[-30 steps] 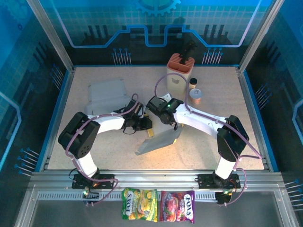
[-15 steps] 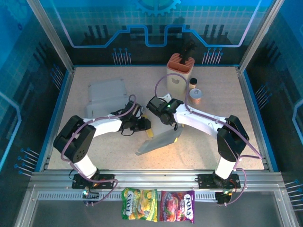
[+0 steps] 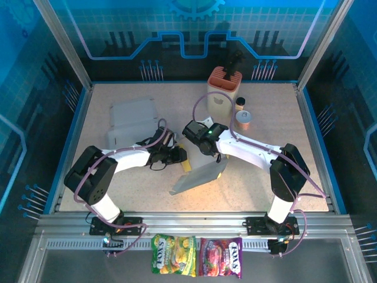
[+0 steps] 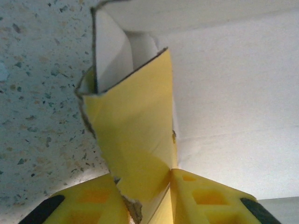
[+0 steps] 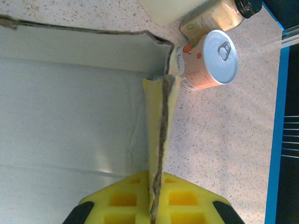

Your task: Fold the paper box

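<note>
Left gripper (image 4: 148, 196) and right gripper (image 5: 154, 189), two, the right clamped and the left closing on the one paper box (image 3: 197, 177); one can (image 5: 208, 58) just beside box; speckled table (image 3: 118, 183), blue walls (image 3: 35, 88).

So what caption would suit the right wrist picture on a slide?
Right gripper shut on the yellow flap of the box, a can close by.

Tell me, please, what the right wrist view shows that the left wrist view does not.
Right wrist, not left wrist: an orange can with a pull-tab lid, a dark-capped bottle beside it, the blue rim of the table, and a yellow flap seen edge-on. Left wrist, not right wrist: a flap's broad yellow face, torn at its lower edge. Both: the paper box's white inside, the speckled table, and a flap between yellow fingers, the right gripper's and the left gripper's.
</note>
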